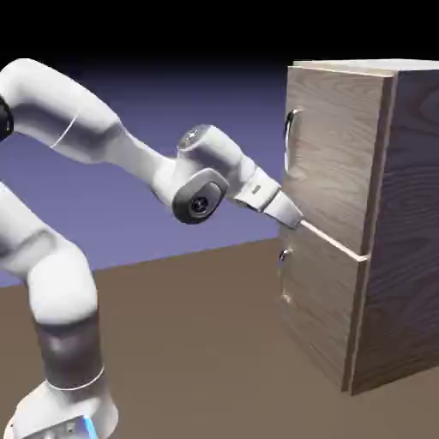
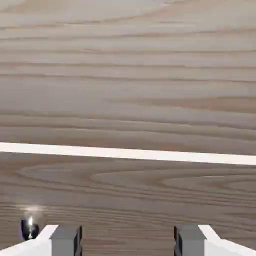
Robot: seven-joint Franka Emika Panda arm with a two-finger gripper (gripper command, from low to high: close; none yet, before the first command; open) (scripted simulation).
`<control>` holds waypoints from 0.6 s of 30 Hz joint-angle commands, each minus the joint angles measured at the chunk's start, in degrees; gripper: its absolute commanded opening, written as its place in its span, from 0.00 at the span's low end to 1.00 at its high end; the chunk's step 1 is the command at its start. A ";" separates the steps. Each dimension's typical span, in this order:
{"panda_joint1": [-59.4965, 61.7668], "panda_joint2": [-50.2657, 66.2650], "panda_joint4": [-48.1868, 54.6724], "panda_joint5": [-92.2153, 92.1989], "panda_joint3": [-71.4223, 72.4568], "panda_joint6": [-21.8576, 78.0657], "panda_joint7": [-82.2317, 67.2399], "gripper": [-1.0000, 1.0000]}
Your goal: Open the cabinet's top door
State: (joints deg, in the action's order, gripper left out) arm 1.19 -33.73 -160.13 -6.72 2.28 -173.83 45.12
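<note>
Wood-grain cabinet [image 1: 377,223] — top door [image 1: 333,154] shut — contents hidden.

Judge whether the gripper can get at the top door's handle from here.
Probably yes: the gripper is open and empty, and nothing visible blocks the handle, though it sits higher up the door.

The claw [image 1: 296,225] hides part of the seam [image 1: 336,241] behind it; the lower handle [image 2: 29,228], beside it, shows only in part.
</note>
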 commanded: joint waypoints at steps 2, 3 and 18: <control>1.39 -0.80 0.65 -4.99 1.69 0.13 1.98 0.50; 2.09 -1.20 0.97 -7.48 2.54 0.19 2.96 0.50; 12.53 -7.18 5.83 -44.86 15.23 1.16 17.77 0.50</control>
State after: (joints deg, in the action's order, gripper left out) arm 13.72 -40.91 -154.30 -51.58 17.51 -172.68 62.89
